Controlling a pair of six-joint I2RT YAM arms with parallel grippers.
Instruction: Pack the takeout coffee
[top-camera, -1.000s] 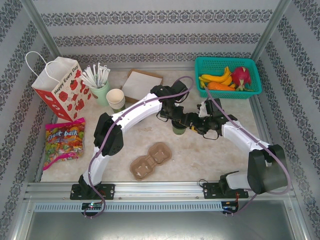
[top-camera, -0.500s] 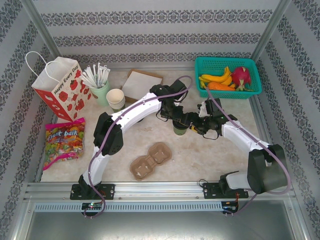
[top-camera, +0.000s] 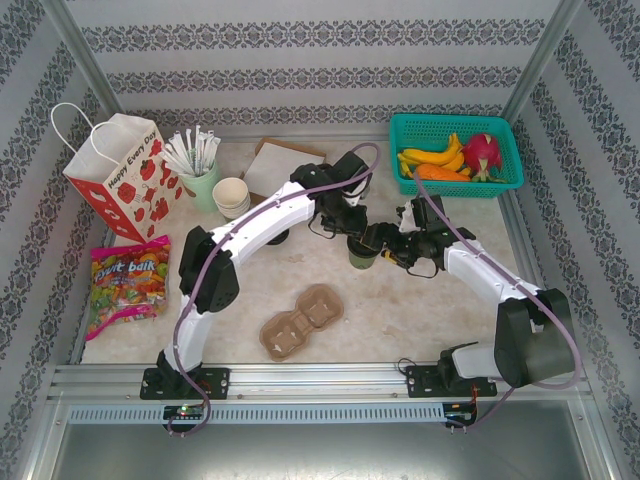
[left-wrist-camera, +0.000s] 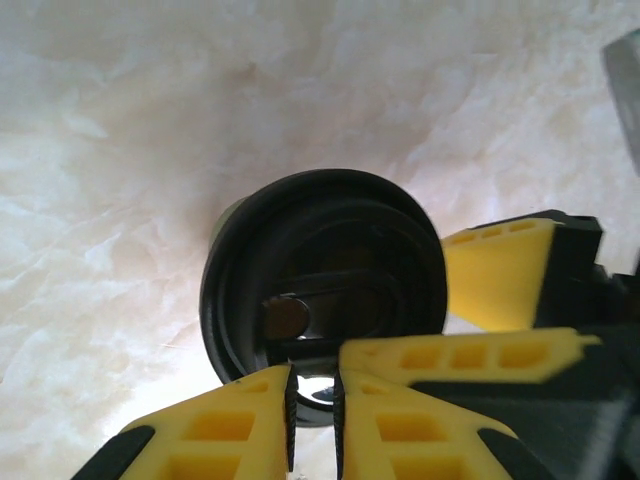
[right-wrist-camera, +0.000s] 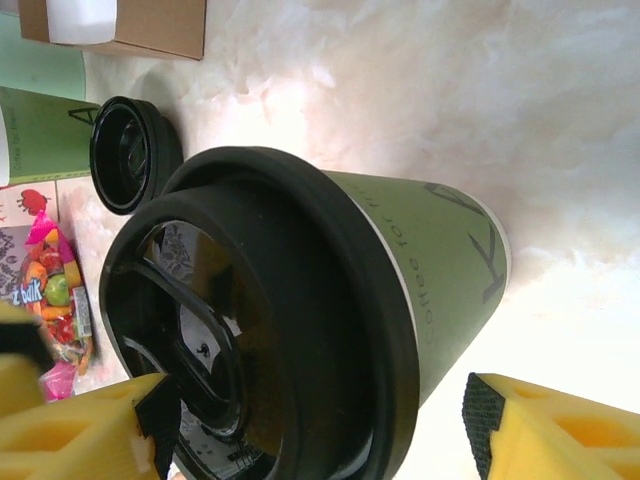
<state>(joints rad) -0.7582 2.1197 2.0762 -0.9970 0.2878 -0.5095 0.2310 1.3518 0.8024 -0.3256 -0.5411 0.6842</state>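
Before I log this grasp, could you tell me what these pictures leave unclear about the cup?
Left wrist: the left gripper covers the lid's near rim; pinching unclear.
Right wrist: the bottom edge cuts off the right gripper's contact with the cup.
Top external: both partly hide the lid.

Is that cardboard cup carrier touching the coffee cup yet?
Apart. The top external view shows bare table between the cardboard cup carrier and the lidded coffee cup.

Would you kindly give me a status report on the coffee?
Left gripper over lid, grip unclear. Right gripper open, flanking lidded cup. Cup carrier not yet loaded.
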